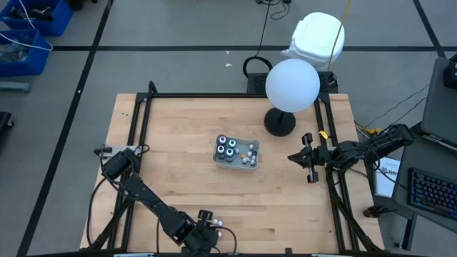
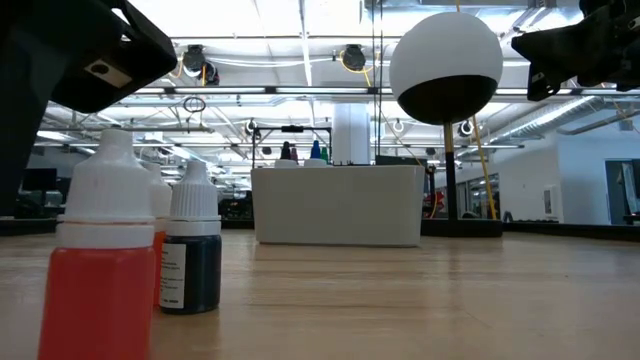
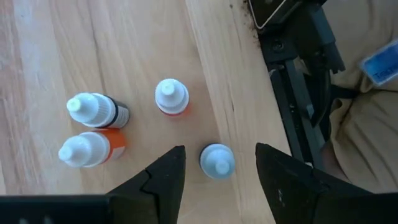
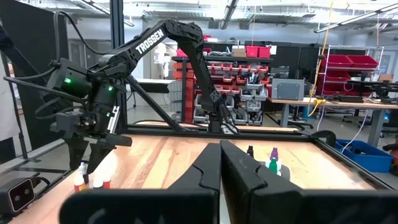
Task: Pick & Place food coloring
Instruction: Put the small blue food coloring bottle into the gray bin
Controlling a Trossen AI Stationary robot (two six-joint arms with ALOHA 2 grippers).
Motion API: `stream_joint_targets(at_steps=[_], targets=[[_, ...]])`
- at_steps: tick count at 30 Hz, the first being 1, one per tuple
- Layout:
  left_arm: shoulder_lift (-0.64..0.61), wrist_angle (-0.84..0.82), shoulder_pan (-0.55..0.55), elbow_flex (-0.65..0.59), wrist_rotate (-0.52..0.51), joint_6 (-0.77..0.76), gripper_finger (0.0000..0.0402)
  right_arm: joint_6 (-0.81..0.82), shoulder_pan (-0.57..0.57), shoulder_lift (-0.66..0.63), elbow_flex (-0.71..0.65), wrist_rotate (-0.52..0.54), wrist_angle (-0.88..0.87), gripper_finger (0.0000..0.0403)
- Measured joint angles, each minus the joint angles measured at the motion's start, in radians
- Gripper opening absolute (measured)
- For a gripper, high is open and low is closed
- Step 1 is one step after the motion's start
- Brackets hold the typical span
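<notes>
Hovering with fingers wide over a blue-capped bottle [image 3: 217, 161], the left gripper [image 3: 217, 180] should descend centred before closing, avoiding neighbouring bottles.

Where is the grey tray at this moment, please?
In the high view, the grey tray sits mid-table, between both arms, beside the lamp base.

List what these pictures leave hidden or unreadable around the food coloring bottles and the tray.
- Tray contents: high view, too small to read any labels; low view shows only its wall, with tips above the rim.
- Blue-capped bottle: left wrist view, seen from above between the open left gripper's fingers; body hidden by its own cap.
- Bottle labels: low view, print on the dark bottle too small to read.
- Right gripper: shut, holds nothing visible.
</notes>
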Motion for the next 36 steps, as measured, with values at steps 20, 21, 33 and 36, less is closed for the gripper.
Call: stream_joint_targets(at_steps=[20, 21, 33, 36], targets=[[-0.002, -0.027, 0.000, 0.000, -0.017, 0.003, 0.0058, 0.001, 0.000, 0.000, 0.000, 0.000, -0.003, 0.0000], [-0.003, -0.039, 0.000, 0.000, -0.017, 0.009, 0.0056, 0.001, 0.000, 0.000, 0.000, 0.000, -0.003, 0.0000], [-0.163, -0.268, -0.015, -0.002, -0.150, 0.091, 0.0058, 0.001, 0.000, 0.000, 0.000, 0.000, -0.004, 0.0000], [-0.256, -0.290, -0.029, -0.002, -0.218, 0.170, 0.0058, 0.001, 0.000, 0.000, 0.000, 0.000, -0.008, 0.0000]])
